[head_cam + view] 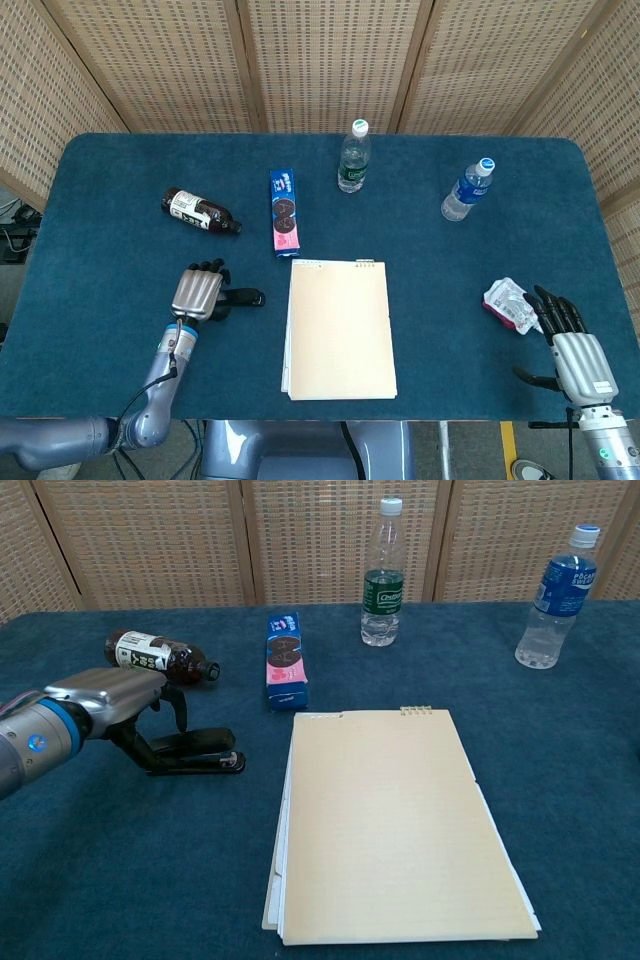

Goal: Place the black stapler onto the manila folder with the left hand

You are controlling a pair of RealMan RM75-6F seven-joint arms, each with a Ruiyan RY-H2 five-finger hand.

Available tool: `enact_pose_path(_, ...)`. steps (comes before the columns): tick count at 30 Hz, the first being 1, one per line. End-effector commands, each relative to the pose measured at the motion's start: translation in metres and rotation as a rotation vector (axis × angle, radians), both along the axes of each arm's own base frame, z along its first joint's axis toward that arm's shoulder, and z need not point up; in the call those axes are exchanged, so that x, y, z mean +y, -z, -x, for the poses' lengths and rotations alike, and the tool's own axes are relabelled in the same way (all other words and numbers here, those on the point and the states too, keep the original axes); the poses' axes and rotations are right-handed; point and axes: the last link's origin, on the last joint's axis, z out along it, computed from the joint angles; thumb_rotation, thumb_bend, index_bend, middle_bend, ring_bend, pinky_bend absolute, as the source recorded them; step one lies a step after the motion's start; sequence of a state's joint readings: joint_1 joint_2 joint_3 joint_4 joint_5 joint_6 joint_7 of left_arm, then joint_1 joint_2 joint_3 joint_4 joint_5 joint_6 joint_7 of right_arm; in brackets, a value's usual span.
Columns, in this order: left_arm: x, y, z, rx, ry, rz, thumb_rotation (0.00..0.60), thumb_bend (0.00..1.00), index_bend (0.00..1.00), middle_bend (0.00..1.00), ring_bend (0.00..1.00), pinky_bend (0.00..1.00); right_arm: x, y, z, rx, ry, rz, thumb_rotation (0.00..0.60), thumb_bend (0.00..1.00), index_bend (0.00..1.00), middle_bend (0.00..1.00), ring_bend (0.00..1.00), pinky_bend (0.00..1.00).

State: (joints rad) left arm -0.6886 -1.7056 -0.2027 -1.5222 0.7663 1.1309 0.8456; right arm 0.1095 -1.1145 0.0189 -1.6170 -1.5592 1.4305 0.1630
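Stapler (195, 751) lies left of folder (395, 820), behind it cookie box (285, 661).
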Motion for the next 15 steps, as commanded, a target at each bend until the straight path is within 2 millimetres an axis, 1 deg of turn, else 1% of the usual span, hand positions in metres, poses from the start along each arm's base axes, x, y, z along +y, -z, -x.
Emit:
enact_pose_path(1, 0.002, 0.007, -0.004, 0.009, -0.004, 0.003, 0.600, 0.29, 0.40, 0.21, 0.23, 0.27, 0.000, -0.001, 0.000, -0.005, 0.001, -0.002, 0.600, 0.15, 0.08, 0.00, 0.00, 0.00)
enact_pose_path(3, 0.002, 0.012, -0.006, 0.010, -0.004, 0.006, 0.600, 0.30, 0.41, 0.22, 0.24, 0.28, 0.000, -0.001, 0.001, -0.009, 0.000, -0.002, 0.600, 0.15, 0.08, 0.00, 0.00, 0.00)
enact_pose_path(5, 0.003, 0.017, -0.009, 0.008, 0.002, 0.002, 0.600, 0.34, 0.45, 0.25, 0.27, 0.30, 0.000, -0.002, 0.000, -0.014, -0.001, 0.000, 0.600, 0.15, 0.08, 0.00, 0.00, 0.00)
enact_pose_path(7, 0.003, 0.021, -0.014, -0.003, 0.026, -0.025, 0.600, 0.42, 0.53, 0.33, 0.34, 0.36, 0.000, -0.004, 0.001, -0.021, -0.001, 0.004, 0.600, 0.15, 0.08, 0.00, 0.00, 0.00)
enact_pose_path(9, 0.002, 0.024, -0.020, -0.012, 0.072, -0.062, 0.600, 0.52, 0.66, 0.45, 0.43, 0.44, 0.000, -0.004, 0.001, -0.024, -0.001, 0.006, 0.600, 0.15, 0.08, 0.00, 0.00, 0.00)
enact_pose_path(11, 0.001, 0.025, -0.024, -0.020, 0.112, -0.085, 0.600, 0.57, 0.75, 0.52, 0.49, 0.48, 0.000, -0.005, 0.001, -0.025, -0.002, 0.007, 0.600, 0.15, 0.08, 0.00, 0.00, 0.00)
enact_pose_path(12, 0.000, 0.026, -0.027, -0.030, 0.139, -0.101, 0.600, 0.59, 0.78, 0.55, 0.52, 0.50, 0.000, -0.005, 0.001, -0.025, -0.002, 0.008, 0.600, 0.15, 0.08, 0.00, 0.00, 0.00)
enact_pose_path(15, -0.001, 0.025, -0.034, -0.053, 0.196, -0.128, 0.600, 0.62, 0.81, 0.58, 0.54, 0.52, 0.000, -0.005, 0.001, -0.024, -0.002, 0.009, 0.600, 0.15, 0.08, 0.00, 0.00, 0.00)
